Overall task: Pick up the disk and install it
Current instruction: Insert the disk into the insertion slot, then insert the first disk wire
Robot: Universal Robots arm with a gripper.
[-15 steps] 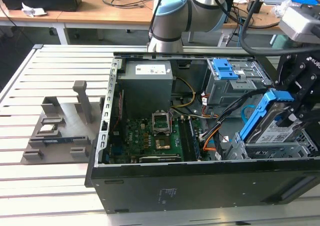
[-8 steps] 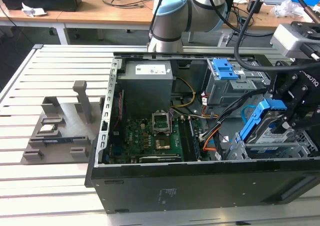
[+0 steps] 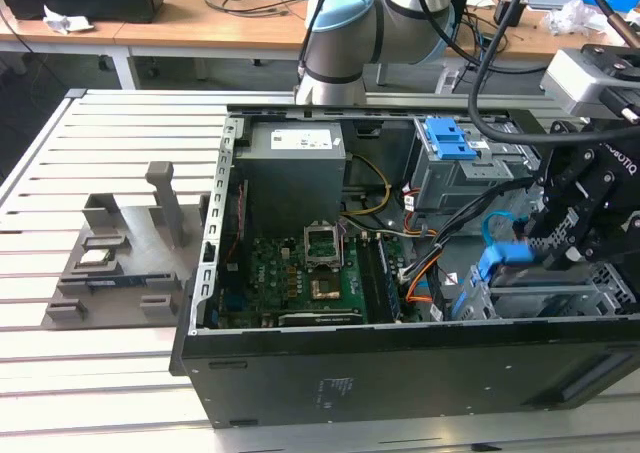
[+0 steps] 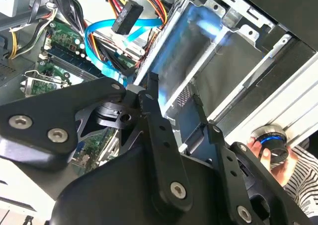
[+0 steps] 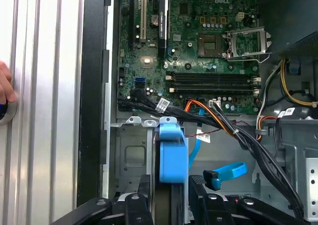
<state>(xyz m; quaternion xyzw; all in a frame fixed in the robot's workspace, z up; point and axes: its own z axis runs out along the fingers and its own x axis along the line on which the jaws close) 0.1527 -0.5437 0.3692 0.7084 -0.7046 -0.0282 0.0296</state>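
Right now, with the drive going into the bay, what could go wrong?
1. The gripper holds the disk edge-on over the grey drive cage; a slight tilt could jam its blue carrier frame on the cage rail.
2. The loose blue SATA cable and the black cable bundle lie close beside the bay and might get pinched or snagged.
3. A person's hand rests near the case edge, close to the arm.
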